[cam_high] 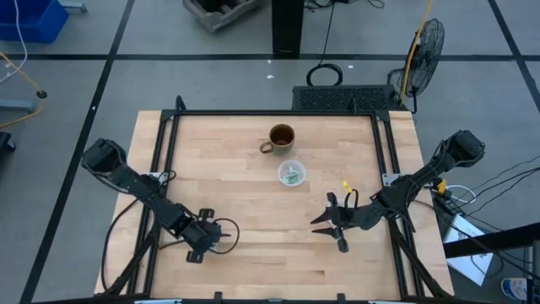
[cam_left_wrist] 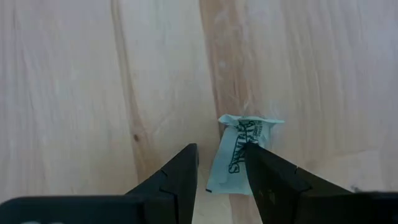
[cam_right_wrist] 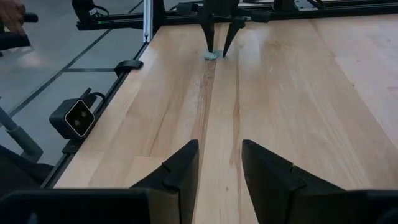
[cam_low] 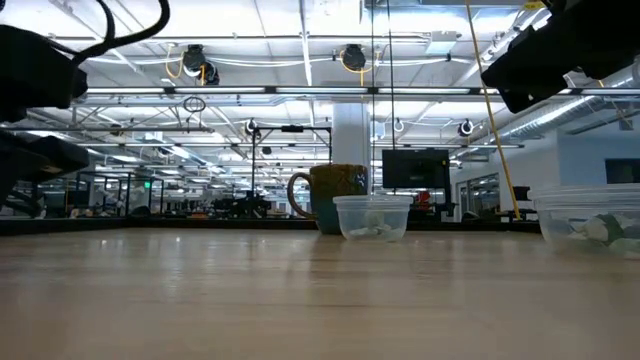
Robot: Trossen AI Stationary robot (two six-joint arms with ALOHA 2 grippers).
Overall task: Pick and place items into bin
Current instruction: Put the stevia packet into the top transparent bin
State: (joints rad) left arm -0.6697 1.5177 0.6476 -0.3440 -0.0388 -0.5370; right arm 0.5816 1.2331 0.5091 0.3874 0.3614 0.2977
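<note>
Wrapped candy (cam_left_wrist: pixel 239 152) flat on tabletop (cam_left_wrist: pixel 93 93), between parted fingers of left claw (cam_left_wrist: pixel 221 171): light, crinkly, slippery; pinch mid-body. Right claw (cam_right_wrist: pixel 217 165) parted, holding nothing.

Dark lettering on the candy wrapper (cam_left_wrist: pixel 239 152) is too unclear to read.

You have a pale wood counter (cam_high: pixel 253 186) with darker grain streaks and a black frame. The mug (cam_high: pixel 280 138) is brown. The bin (cam_high: pixel 291 175) is clear, holding pale green-and-white bits. The candy (cam_left_wrist: pixel 239 152) is pale green with dark green lettering. Both arms are black.
</note>
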